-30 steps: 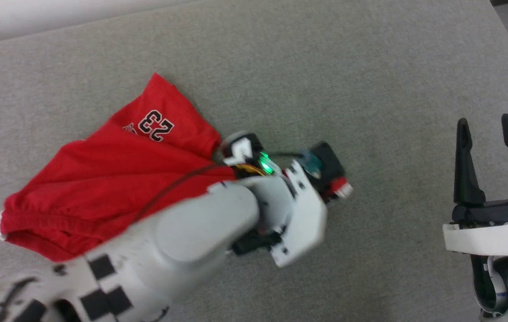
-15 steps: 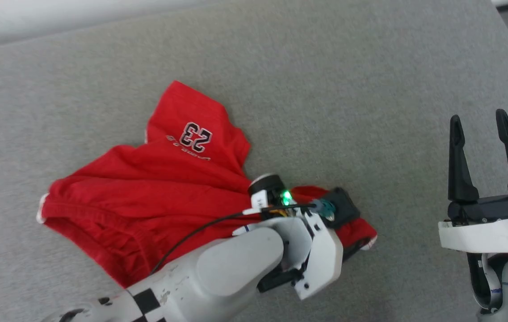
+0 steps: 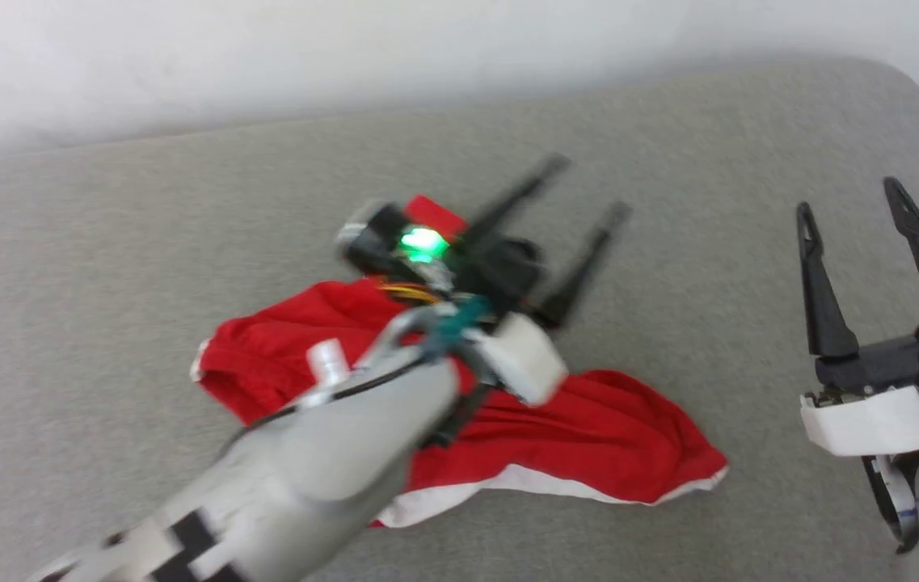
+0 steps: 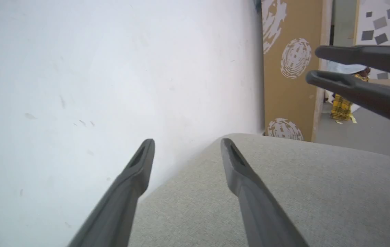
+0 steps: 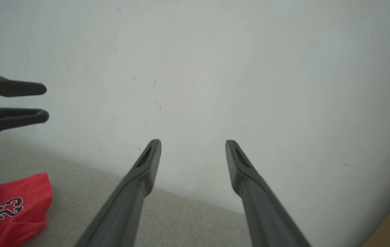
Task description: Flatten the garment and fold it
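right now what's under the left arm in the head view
The red shorts lie under the left forearm, on the grey surface. The forearm covers their middle and part of the white hem, so the folds there cannot be seen.

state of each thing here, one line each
shorts: crumpled, not flat, not folded, held by nothing
left gripper: jaws open, empty
right gripper: jaws open, empty, off to the side of the shorts
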